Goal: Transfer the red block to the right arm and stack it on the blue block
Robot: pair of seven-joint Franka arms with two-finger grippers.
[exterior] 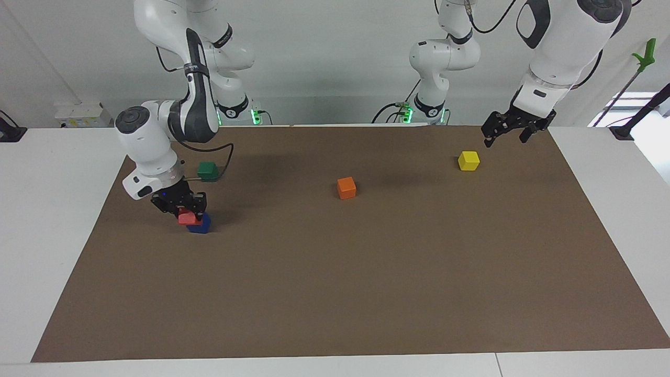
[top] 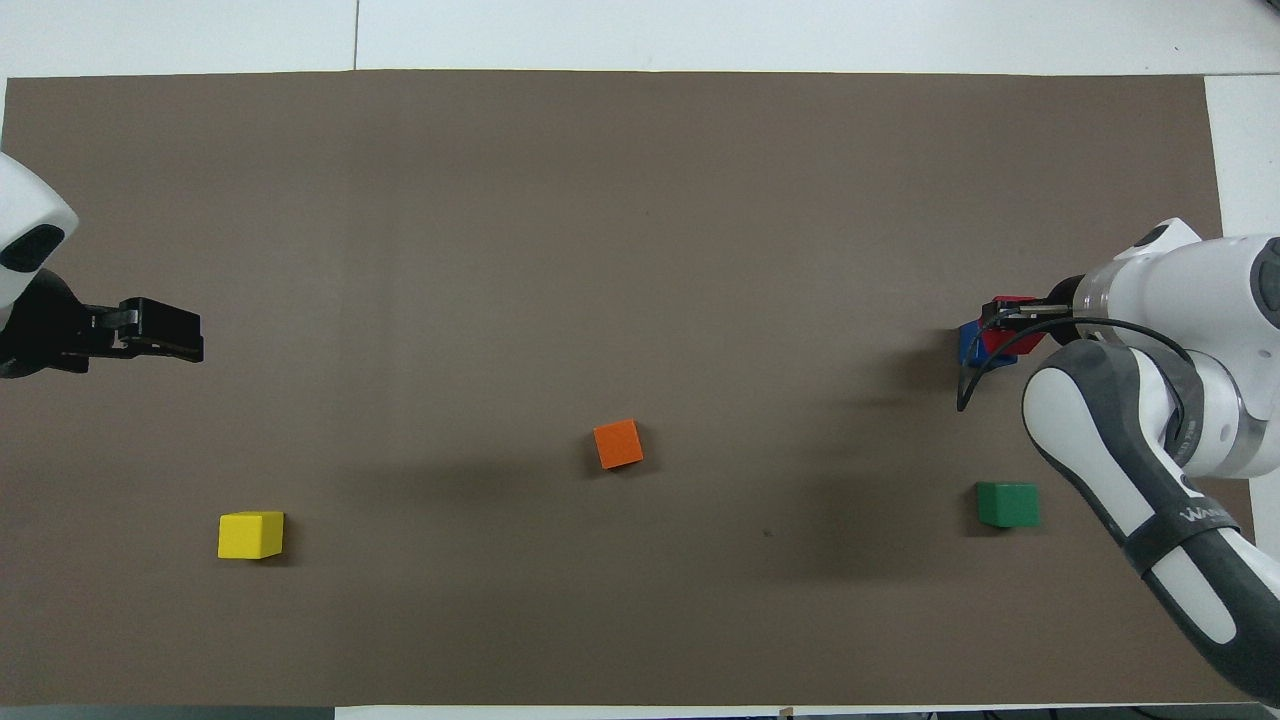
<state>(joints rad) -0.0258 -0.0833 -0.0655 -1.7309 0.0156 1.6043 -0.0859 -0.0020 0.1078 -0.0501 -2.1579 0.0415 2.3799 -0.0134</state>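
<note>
My right gripper [exterior: 184, 208] grips the red block [exterior: 186, 217], set askew on the blue block [exterior: 200, 224]; placing done, only release is left. My left gripper [exterior: 510, 133] waits open over the mat's edge

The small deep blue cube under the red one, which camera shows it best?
The facing view: the small deep blue cube shows its front faces below the glossy red cube held in the right gripper. Overhead, only a blue sliver shows beside the red cube.

Red block [exterior: 186, 217] atop blue block [exterior: 200, 223], green block [exterior: 208, 170] nearer the robots
</note>
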